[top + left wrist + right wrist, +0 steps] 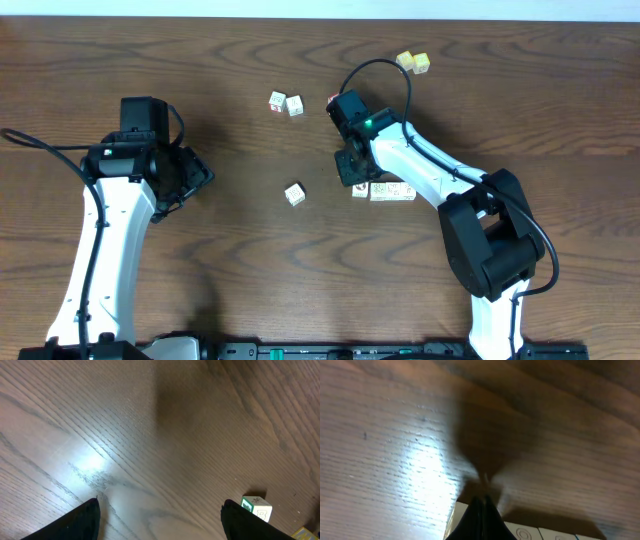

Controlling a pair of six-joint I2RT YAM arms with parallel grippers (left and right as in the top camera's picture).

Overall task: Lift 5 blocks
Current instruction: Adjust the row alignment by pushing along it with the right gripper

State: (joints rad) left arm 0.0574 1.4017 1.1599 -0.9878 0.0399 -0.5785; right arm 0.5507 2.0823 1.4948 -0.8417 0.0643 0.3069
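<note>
Right gripper (pixel 481 510) is pinched closed, empty, beside the blocks (pixel 392 191); I should open it, straddle one, then lift.

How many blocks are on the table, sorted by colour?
White picture blocks: 6
Yellow blocks: 2
Red-and-white-topped block: 1
Total: 9
A reddish bit further right is too small to identify, so it is not counted.
</note>
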